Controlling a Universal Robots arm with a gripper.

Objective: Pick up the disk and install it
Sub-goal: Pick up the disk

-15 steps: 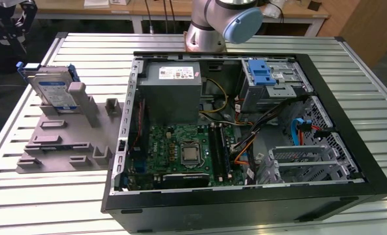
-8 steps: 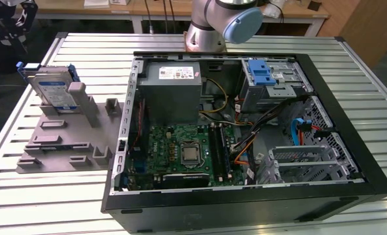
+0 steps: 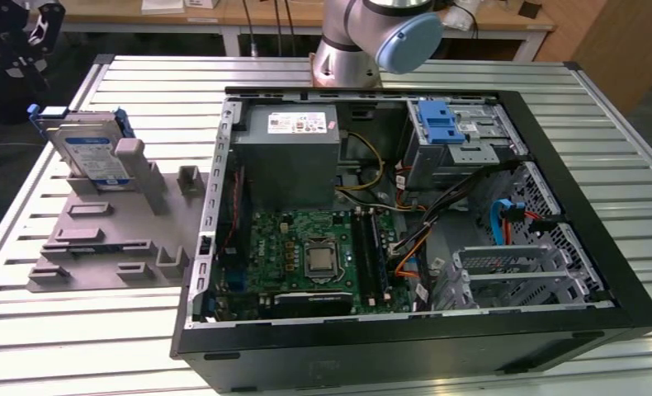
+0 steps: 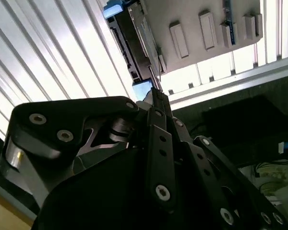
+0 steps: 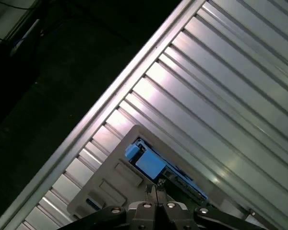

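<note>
The disk (image 3: 89, 150), silver-grey with a blue-and-white label and blue rails, stands on edge in a grey slotted holder (image 3: 106, 239) on the table at the exterior view's left. My black gripper (image 3: 20, 45) hangs off the table's far left corner, apart from the disk. In the first wrist view my gripper (image 5: 154, 190) is shut with nothing in it, and the disk (image 5: 151, 165) lies just beyond its tips. In the second wrist view the shut gripper (image 4: 155, 92) points toward the disk (image 4: 140, 36) and the holder (image 4: 206, 28).
An open black computer case (image 3: 590, 247) lies at the table's middle and right, holding a green motherboard (image 3: 315, 247), a grey power supply box (image 3: 290, 157) and a metal cage with a blue latch (image 3: 450, 124). The arm's base (image 3: 354, 49) stands behind the case. The slatted table (image 3: 73, 330) drops off at its left edge.
</note>
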